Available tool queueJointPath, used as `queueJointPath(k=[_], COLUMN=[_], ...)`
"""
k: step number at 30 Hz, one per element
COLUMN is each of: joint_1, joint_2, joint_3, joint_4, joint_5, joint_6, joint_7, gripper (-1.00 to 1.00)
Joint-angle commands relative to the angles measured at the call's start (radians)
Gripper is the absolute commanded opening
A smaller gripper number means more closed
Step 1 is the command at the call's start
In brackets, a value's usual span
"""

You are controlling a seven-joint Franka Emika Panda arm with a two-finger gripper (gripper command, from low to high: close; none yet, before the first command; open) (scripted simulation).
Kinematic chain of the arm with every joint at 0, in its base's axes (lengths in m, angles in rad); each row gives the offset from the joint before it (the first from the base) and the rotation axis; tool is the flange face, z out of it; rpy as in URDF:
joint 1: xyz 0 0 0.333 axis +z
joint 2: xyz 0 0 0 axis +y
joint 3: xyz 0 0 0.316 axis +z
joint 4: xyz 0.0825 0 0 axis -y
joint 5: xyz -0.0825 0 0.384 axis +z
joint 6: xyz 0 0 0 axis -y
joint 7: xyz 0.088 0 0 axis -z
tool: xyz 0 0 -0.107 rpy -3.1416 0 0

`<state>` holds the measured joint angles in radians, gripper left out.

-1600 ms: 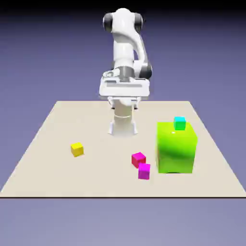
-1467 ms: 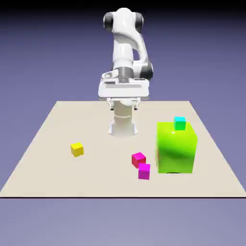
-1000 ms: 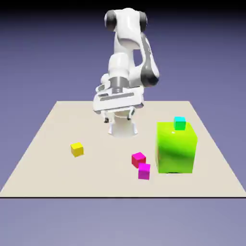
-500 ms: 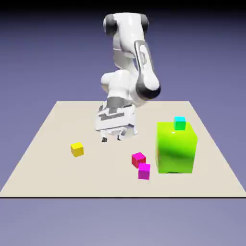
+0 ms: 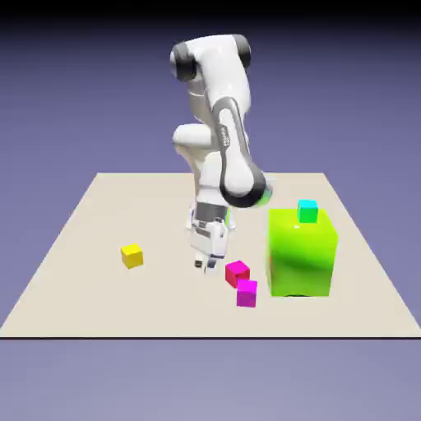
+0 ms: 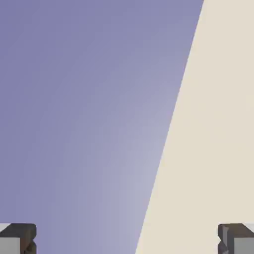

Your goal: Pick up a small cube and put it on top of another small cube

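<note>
Yellow cube point(image 5: 131, 256) alone at the exterior view's left; cyan cube point(image 5: 307, 210) atop lime-green block point(image 5: 302, 253).

The glossy white plastic-looking robot arm point(image 5: 224, 123) carries soft highlights on its smooth shell. The flat beige tabletop point(image 5: 99, 247) looks matt and even, while the big lime-green block point(image 5: 302, 253) shows a faint sheen; the small purplish-magenta cube point(image 5: 247, 293) looks smooth and plain.
</note>
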<state>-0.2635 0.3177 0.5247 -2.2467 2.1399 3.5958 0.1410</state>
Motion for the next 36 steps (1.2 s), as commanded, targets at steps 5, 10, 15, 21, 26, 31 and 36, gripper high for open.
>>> queueJointPath(k=[5, 10, 15, 21, 26, 31, 36], joint_1=[-0.028, -0.056, -0.078, -0.112, -0.134, -0.111, -0.082], joint_2=[0.09, 0.18, 0.253, 0.377, 0.454, 0.371, 0.268], joint_3=[0.053, 0.107, 0.15, 0.223, 0.268, 0.22, 0.158], joint_4=[0.057, 0.114, 0.145, 0.126, 0.115, 0.127, 0.142], joint_5=[0.218, 0.435, 0.517, 0.257, 0.095, 0.269, 0.486], joint_6=[0.057, 0.114, 0.143, 0.123, 0.111, 0.124, 0.141], joint_7=[-0.061, -0.122, -0.117, 0.121, 0.269, 0.11, -0.089], gripper=[0.0, 0.0, 0.0, 0.0, -1.0, -1.0, -1.0])
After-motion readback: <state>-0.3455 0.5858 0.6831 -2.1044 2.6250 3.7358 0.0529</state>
